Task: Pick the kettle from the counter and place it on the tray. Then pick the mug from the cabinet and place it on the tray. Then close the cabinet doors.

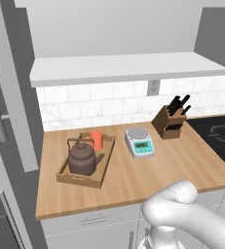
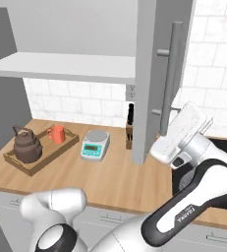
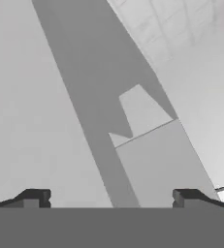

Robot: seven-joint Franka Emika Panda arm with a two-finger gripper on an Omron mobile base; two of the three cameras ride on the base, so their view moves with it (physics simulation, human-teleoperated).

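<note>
We see the squat, round dark brown kettle (image 1: 84, 159) sitting in the shallow light wooden tray (image 1: 65, 177), its thin arched handle upright. At its one o'clock the small orange-red cylindrical mug (image 1: 96, 140) stands in the same tray, just beside it. The tray rests on the butcher-block counter (image 1: 133, 180). At the tray's three o'clock lies a small white scale (image 1: 139, 142) with a round metal pan, and farther at two o'clock a wooden knife block (image 1: 168, 122) with black handles. Above, the pale grey cabinet (image 1: 128, 68) stands open; its right door (image 2: 149, 74), flat with a long metal bar handle (image 2: 168, 81), juts toward us. The gripper (image 3: 111, 198) hangs beside that door, fingers (image 3: 33, 197) spread wide, pinching nothing.
</note>
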